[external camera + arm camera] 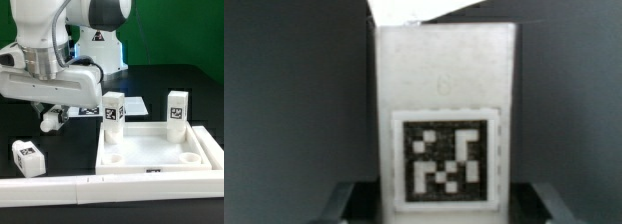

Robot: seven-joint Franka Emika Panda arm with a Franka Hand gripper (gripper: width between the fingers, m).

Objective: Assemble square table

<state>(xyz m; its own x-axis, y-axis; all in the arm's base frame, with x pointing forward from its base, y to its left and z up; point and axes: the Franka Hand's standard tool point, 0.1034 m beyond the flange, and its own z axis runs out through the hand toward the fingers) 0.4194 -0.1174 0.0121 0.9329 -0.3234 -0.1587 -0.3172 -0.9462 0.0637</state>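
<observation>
Jaws w/ tagged leg (441, 110) betw. them

The tabletop (150, 145) and rail (60, 187) are white, the table (70, 142) black, the backdrop (180, 30) at twelve o'clock green. The leg (441, 90) is white; its tag (446, 160) bears a black-and-white block pattern.

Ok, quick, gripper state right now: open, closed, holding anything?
Gripper: closed on the stubby white plastic leg with a black-and-white square tag, which fills the gap between its fingers.
</observation>
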